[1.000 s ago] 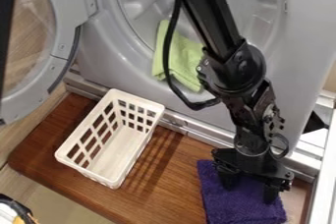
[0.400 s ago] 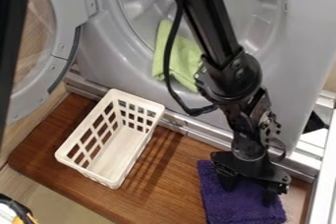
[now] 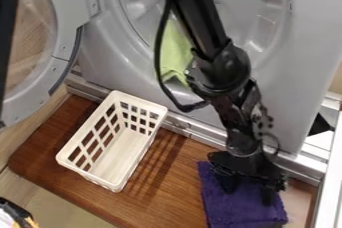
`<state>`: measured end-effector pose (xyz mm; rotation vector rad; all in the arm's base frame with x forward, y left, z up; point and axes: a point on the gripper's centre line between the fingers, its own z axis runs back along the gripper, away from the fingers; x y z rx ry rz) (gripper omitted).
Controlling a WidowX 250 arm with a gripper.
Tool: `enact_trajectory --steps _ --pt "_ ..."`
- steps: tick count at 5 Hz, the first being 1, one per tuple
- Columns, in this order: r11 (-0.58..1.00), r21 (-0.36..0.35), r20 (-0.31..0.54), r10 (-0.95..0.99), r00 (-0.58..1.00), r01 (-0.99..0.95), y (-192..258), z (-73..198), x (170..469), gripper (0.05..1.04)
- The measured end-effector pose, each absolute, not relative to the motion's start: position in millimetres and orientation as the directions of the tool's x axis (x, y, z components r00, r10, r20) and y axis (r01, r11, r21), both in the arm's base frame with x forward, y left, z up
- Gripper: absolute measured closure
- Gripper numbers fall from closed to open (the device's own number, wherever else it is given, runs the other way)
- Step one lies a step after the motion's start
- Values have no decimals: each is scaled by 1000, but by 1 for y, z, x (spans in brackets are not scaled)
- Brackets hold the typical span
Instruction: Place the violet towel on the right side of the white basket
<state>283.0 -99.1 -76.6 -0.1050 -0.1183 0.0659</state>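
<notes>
The black gripper (image 3: 248, 192) hangs over the upper part of the violet towel (image 3: 237, 211), its two fingers apart and their tips down at the cloth. Spread on the brown wooden board at the lower right, the towel looks mostly flat, with part of it hidden beneath the gripper. To the left stands the white basket (image 3: 132, 171), a slatted rectangular one; bare board separates it from the towel.
Behind the board rises a grey appliance front (image 3: 113, 59) with a round opening, where a green towel (image 3: 175, 52) hangs. Its round door (image 3: 65, 47) stands open at the left. A metal rail (image 3: 194, 131) borders the board's back.
The arm and gripper have moved left. The violet towel has shifted slightly left with them, while the basket has stayed in place.
</notes>
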Motion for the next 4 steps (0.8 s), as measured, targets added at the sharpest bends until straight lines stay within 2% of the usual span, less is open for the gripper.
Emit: enact_trajectory --steps 2,3,4 --pt "985 -94 97 152 984 -143 -48 -78 288 84" --pt "985 -58 82 169 982 -165 -28 -77 286 85" --pt "974 -28 69 228 971 -226 -1 -75 270 85"
